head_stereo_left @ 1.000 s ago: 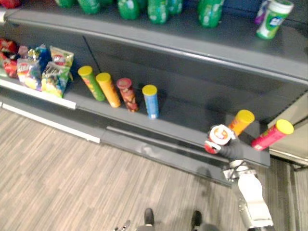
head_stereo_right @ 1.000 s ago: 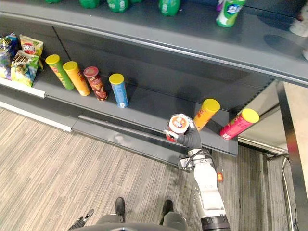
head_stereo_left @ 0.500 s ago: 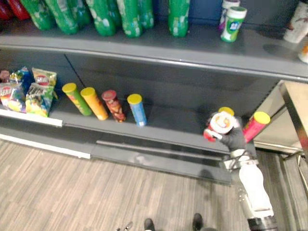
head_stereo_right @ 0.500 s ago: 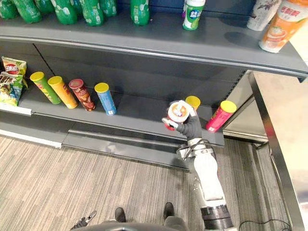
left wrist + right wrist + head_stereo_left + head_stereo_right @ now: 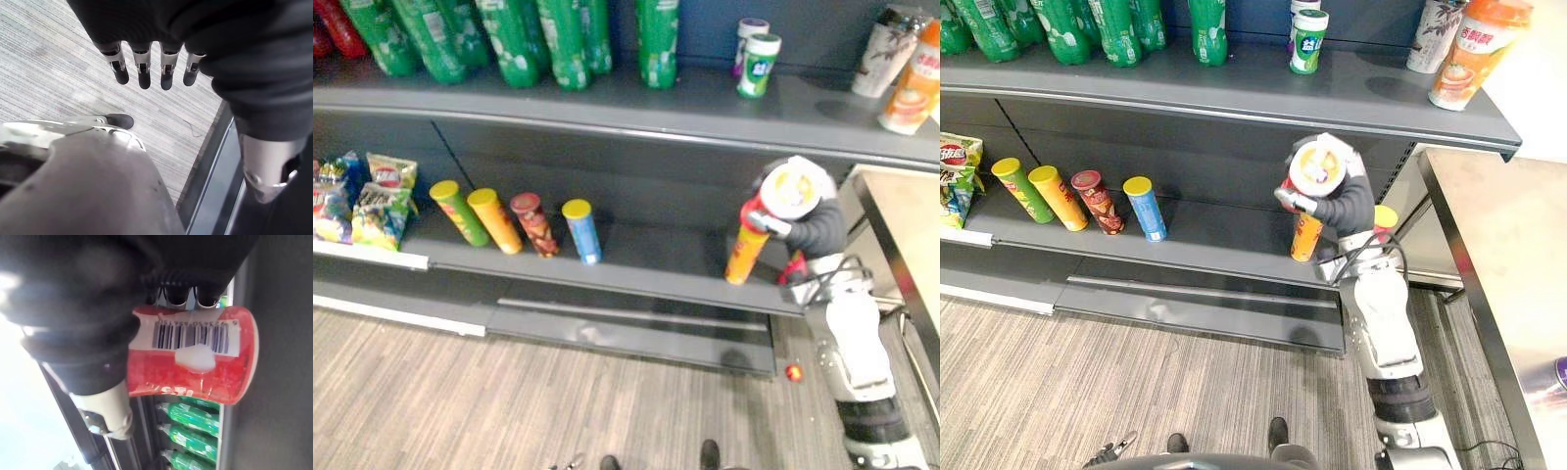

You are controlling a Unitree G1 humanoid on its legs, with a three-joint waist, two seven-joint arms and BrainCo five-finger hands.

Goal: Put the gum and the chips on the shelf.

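Note:
My right hand [image 5: 1349, 204] is shut on a red gum tub [image 5: 1317, 168] with a white lid, held up in front of the shelving just below the edge of the upper shelf [image 5: 1234, 98]. In the right wrist view the fingers [image 5: 177, 294] curl round the gum tub [image 5: 195, 352]. A green-and-white gum tub [image 5: 1307, 41] stands on the upper shelf. Several chips cans [image 5: 1097, 201] stand upright on the lower shelf [image 5: 1214, 253]; an orange can [image 5: 1305, 237] and a pink can [image 5: 1384, 220] stand right behind my hand. My left hand [image 5: 146, 66] hangs open over the floor.
Green bottles [image 5: 1087, 29] line the upper shelf at the left, and drink cups [image 5: 1469, 54] stand at its right end. Snack bags [image 5: 950, 181] lie at the lower shelf's far left. A beige table [image 5: 1498, 255] stands to the right. A small red object [image 5: 792, 372] lies on the floor.
My right hand has lifted the gum tub from the lower shelf's level up towards the upper shelf's edge. The camera has tilted up, showing more of the upper shelf.

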